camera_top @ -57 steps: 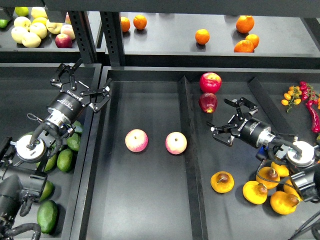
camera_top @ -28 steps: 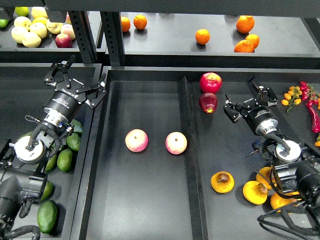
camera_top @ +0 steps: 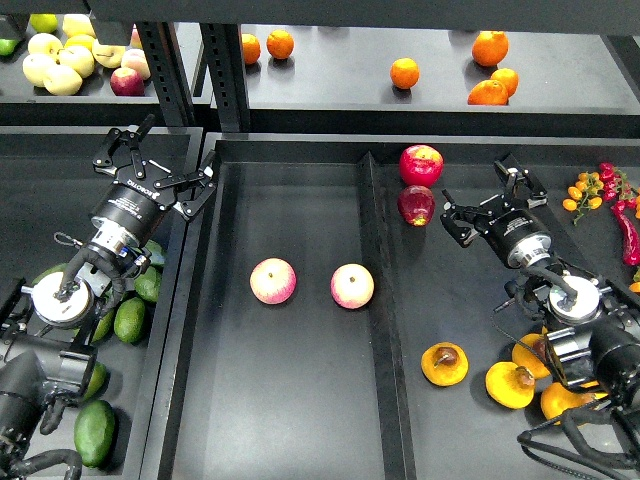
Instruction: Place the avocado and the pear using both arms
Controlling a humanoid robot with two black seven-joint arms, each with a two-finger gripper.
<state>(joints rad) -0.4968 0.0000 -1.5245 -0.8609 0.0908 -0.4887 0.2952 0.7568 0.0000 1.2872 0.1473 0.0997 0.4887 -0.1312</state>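
Several dark green avocados (camera_top: 129,319) lie in the left bin, partly under my left arm; one more (camera_top: 95,432) lies at the lower left. Several orange-yellow pears lie in the right compartment, the nearest (camera_top: 444,363) with its brown hollow facing up, another (camera_top: 510,385) beside it. My left gripper (camera_top: 157,166) is open and empty, above the left bin's far end, well beyond the avocados. My right gripper (camera_top: 487,198) is open and empty, right of the dark red apple (camera_top: 416,204), far above the pears.
Two pink-yellow apples (camera_top: 273,281) (camera_top: 352,286) lie in the middle tray (camera_top: 300,420). A red apple (camera_top: 421,164) sits at the back of the right compartment. Oranges (camera_top: 404,72) and yellow fruit (camera_top: 60,60) are on the back shelf. Red chillies (camera_top: 625,215) lie far right.
My right gripper swung up and right, away from the pears, then shifted slightly left and down. My left gripper moved up-left, then settled slightly back. Both stayed open and empty.
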